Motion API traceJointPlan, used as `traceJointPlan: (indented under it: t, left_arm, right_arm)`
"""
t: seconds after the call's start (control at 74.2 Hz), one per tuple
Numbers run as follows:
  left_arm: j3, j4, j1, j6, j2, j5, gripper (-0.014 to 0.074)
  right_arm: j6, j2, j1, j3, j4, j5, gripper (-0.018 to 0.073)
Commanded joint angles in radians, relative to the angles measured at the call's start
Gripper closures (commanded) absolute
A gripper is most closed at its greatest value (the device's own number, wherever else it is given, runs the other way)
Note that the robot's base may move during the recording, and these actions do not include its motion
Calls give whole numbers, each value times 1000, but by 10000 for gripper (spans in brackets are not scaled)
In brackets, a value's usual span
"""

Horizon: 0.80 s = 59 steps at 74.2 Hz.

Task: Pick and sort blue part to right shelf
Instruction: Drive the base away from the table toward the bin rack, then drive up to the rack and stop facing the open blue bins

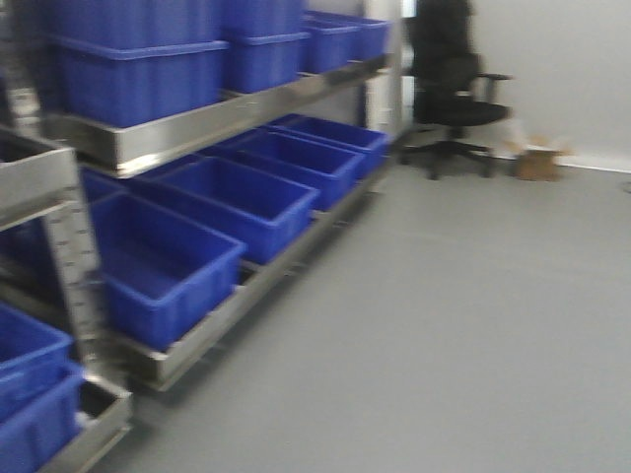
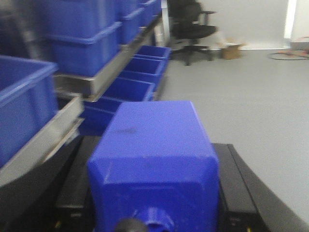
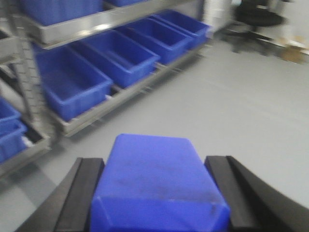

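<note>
Front view: blurry. A shiny steel shelf rack [image 1: 187, 126] runs along the left side, w/ big blue plastic crates [image 1: 232, 202] on 2 levels. The top crates sit close together. The lower ones are open & look to have nothing in them. A smooth grey floor [image 1: 473, 325] fills the rest. Far back stands a black office chair [image 1: 449, 89], & a small brown cardboard box [image 1: 537, 161] sits near it on the floor.

Left wrist view: the left gripper [image 2: 155, 142] is closed on a chunky blue plastic block [image 2: 152, 164]. Its 2 black fingers [image 2: 72, 188] sit tight on the block's sides, one each side, so they're only as far apart as the block is wide. The block fills the gap & sticks up above the fingers. There's a dark smudge on its top. The rack is off to the left of the block, not touching it.

Right wrist view: the right gripper [image 3: 154, 162] is closed too, on a second blue plastic block [image 3: 157, 186]. Its fingers hug that block on the L & R sides. Grey floor shows past it. The rack w/ its open crates is up-left, well apart from the block.
</note>
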Motion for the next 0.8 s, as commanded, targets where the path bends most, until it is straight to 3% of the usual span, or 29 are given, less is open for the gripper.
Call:
traceJointPlan:
  t: [0.0,0.782]
  left_arm:
    - [-26,13,-1,0,-18,-87,261]
    - [-26,13,-1,0,-18,-87,261]
  right_arm:
    - [-6,23,-1,-27,-15,-87,270]
    - [-6,23,-1,-27,-15,-87,270]
